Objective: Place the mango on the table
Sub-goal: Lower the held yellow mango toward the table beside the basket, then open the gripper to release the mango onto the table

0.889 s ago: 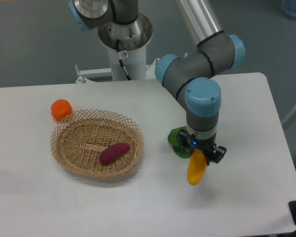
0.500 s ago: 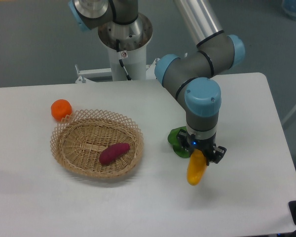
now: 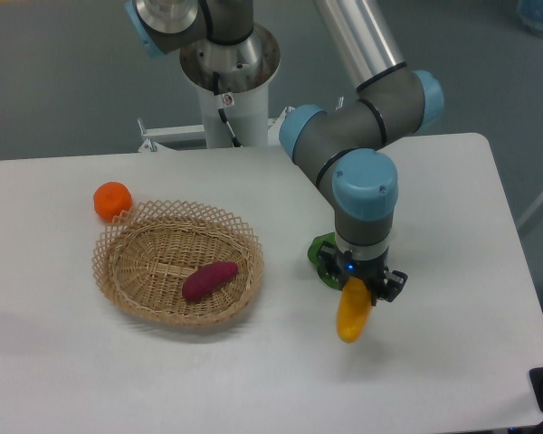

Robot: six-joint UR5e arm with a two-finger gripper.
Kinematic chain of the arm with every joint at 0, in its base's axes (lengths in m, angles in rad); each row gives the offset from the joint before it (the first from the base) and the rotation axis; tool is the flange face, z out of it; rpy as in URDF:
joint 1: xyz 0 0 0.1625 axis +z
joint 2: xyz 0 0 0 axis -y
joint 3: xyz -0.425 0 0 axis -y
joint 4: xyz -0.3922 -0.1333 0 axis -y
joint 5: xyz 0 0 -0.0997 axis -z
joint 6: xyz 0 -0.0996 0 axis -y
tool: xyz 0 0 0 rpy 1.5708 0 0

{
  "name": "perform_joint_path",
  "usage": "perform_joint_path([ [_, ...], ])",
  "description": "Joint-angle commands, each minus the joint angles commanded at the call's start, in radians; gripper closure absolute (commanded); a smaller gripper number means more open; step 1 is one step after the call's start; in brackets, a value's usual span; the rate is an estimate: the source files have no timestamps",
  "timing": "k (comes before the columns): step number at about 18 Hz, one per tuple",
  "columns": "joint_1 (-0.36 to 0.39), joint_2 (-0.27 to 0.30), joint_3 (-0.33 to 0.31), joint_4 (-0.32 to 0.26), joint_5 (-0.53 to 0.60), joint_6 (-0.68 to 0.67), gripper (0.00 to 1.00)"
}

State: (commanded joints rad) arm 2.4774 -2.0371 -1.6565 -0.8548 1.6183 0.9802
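- Table [image 3: 452, 362] is big and white, with a basket [image 3: 177, 264] on its left side.
- Gripper [image 3: 357, 287] is squeezed around the top of the mango [image 3: 352, 315], which hangs near the table.
- Next, it likely needs to go lower and let go.

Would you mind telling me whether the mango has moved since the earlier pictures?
Yes. The mango, held in the pincer, has shifted slightly left, toward the wicker basket, which has stayed put.

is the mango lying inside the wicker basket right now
No, the mango hangs from the gripper over the table; the basket holds only the purple sweet potato.
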Motion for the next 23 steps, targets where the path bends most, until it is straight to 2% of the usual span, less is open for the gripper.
perform_joint_path([
  [2,0.000,-0.002,-0.022,0.028,0.002,0.003,0.58],
  [8,-0.028,-0.035,-0.019,0.025,0.002,0.005,0.56],
  [11,-0.028,-0.037,-0.017,0.026,0.002,0.012,0.45],
  [12,-0.028,-0.037,-0.019,0.026,0.002,0.014,0.37],
  [14,-0.028,-0.037,-0.020,0.028,0.002,0.015,0.13],
  [18,-0.028,-0.037,-0.017,0.029,0.002,0.017,0.01],
  [23,-0.026,-0.028,0.012,0.030,-0.003,0.012,0.00],
])
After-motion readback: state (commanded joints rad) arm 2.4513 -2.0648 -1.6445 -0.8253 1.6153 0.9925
